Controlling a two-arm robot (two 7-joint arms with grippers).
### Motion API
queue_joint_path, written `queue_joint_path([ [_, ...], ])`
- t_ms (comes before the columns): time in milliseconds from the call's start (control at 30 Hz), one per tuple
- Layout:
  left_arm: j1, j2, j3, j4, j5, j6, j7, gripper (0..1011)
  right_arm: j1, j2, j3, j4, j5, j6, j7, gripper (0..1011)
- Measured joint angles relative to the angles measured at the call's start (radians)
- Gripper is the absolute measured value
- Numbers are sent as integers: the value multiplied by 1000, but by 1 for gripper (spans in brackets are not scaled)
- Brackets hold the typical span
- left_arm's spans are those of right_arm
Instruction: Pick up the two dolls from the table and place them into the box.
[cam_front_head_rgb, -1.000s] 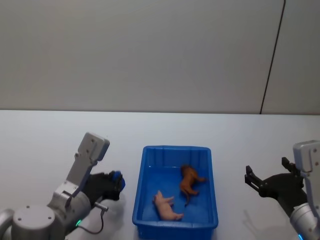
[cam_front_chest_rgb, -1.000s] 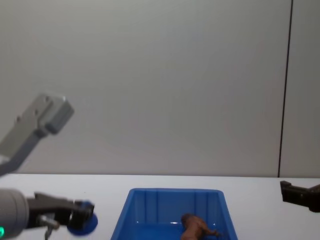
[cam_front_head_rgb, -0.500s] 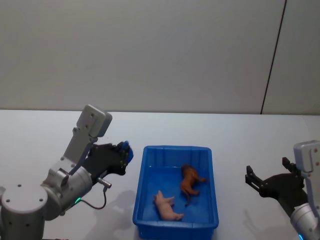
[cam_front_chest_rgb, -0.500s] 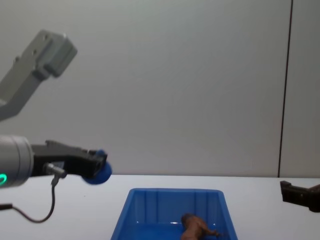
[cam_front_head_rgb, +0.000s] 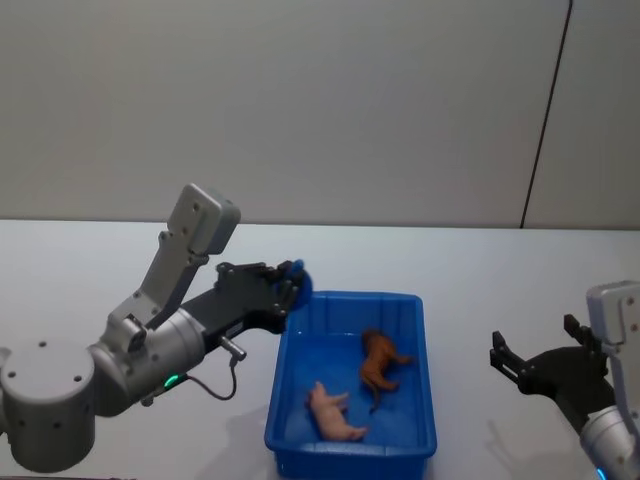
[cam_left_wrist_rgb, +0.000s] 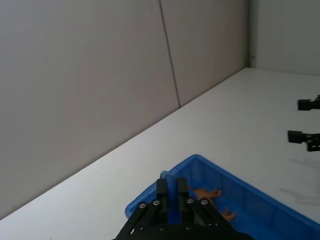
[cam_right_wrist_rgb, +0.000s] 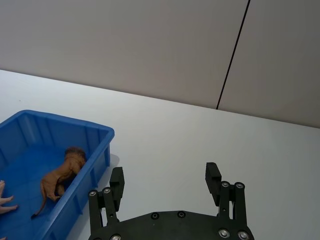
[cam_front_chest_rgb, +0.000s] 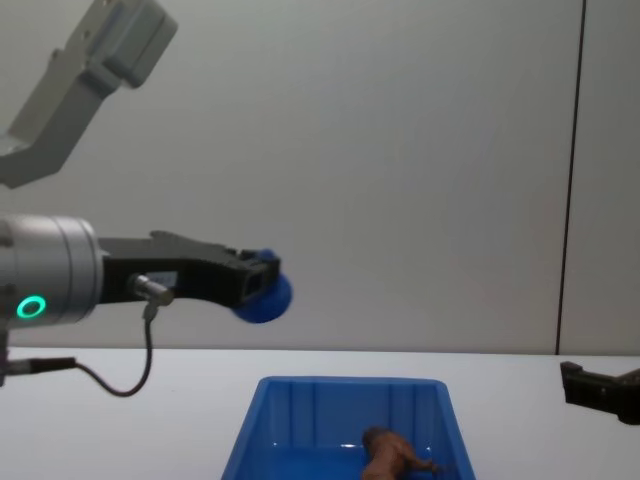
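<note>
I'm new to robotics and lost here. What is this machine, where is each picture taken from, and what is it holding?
It is a robot with two arms, each ending in a gripper. One picture looks down from its head, one looks forward from its chest, and one comes from each wrist. On the white table stands a blue box with a brown toy lion and a pink toy pig inside. The left gripper, raised near the box's far left corner, is shut on a small blue object. The right gripper hovers open, right of the box, holding nothing.
</note>
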Motion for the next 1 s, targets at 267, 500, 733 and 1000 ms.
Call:
queue_joint_path([
  [267, -32, -25, 14, 41, -18, -46, -105, 331, 0, 0, 0, 0, 0, 0, 0, 1001],
  [500, -48, -39, 22, 62, -26, -67, -151, 539, 0, 0, 0, 0, 0, 0, 0, 1001],
  [733, -58, -48, 26, 75, -31, -81, -180, 766, 0, 0, 0, 0, 0, 0, 0, 1001],
  [1000, -63, -53, 29, 83, -34, -88, -196, 985, 0, 0, 0, 0, 0, 0, 0, 1001],
])
